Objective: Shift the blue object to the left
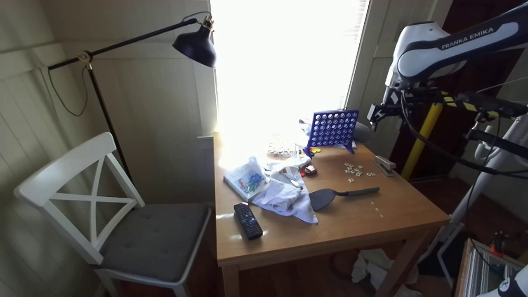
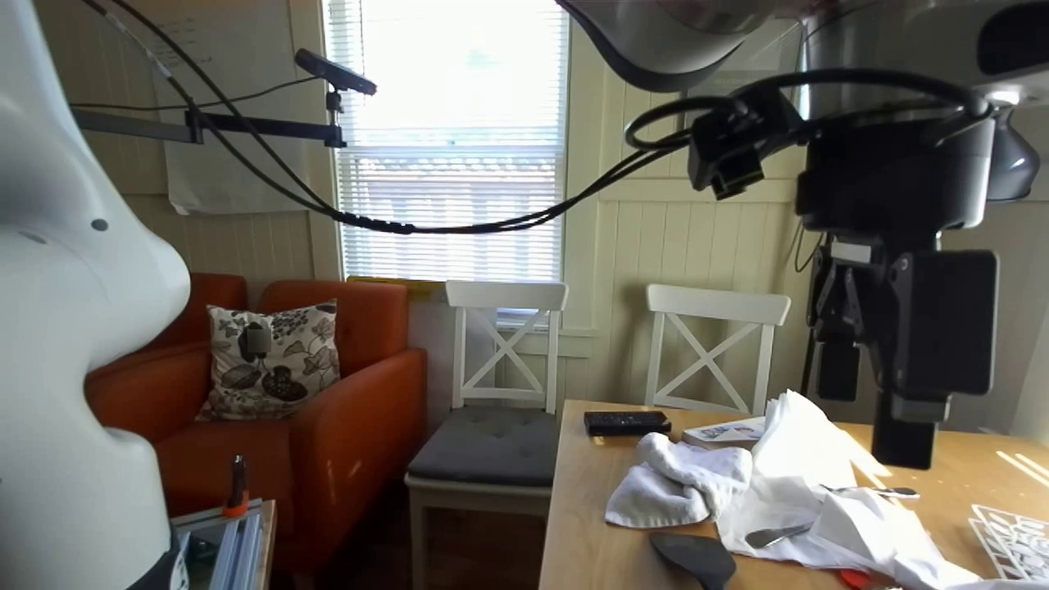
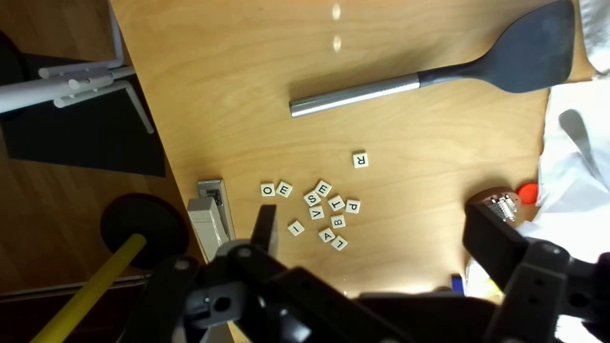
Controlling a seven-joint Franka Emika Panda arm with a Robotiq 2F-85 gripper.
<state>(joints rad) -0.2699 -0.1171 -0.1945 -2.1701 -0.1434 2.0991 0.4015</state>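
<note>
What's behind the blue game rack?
In an exterior view, a rounded grey object and whitish material show past the blue game rack; what it covers can't be told.

Hand (image 3: pixel 374 226) downward, fingers (image 3: pixel 493 240) wide apart

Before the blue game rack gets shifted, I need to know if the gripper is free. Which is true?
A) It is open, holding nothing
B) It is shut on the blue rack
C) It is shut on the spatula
A: in the wrist view the gripper has its jaws wide apart with nothing held between them.

Window (image 1: pixel 284 62) blown out; glare on tabletop (image 1: pixel 346 216).
</note>
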